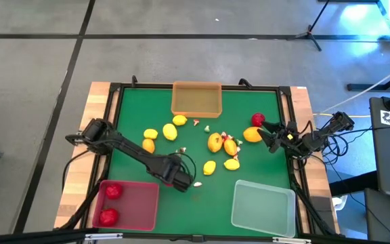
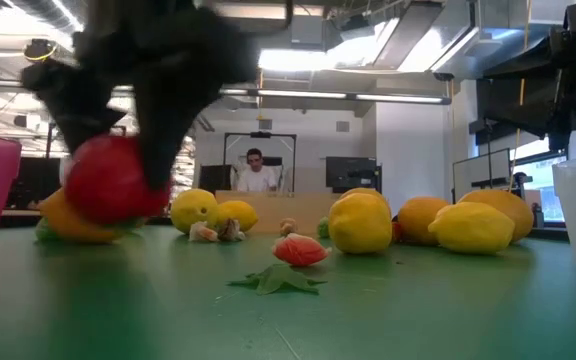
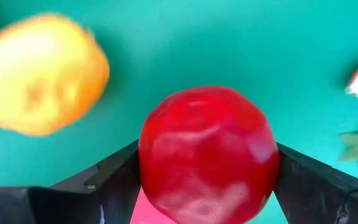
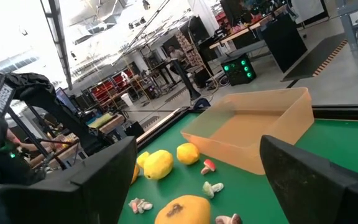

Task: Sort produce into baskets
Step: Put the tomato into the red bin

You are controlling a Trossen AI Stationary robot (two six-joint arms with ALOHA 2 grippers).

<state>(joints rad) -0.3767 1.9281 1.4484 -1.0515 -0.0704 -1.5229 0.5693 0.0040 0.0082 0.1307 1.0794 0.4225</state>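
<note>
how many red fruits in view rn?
4. Two lie in the red basket: one, one. One sits between the left gripper fingers. One is beside the right gripper. Others may be hidden under the arms.

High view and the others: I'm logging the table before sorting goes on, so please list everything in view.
baskets: three; orange-tan basket top centre of the high view, red basket bottom left, clear basket bottom right.
red fruits: four; two in the red basket, one beside the right gripper, one in the left gripper.
yellow and orange fruits: nine, scattered mid-table.
small bits: several, whitish-red, among the fruits.
table: one, green.
person: one, in the room behind.
left gripper: closed on a red fruit, by the red basket.
right gripper: open, right side.
</note>
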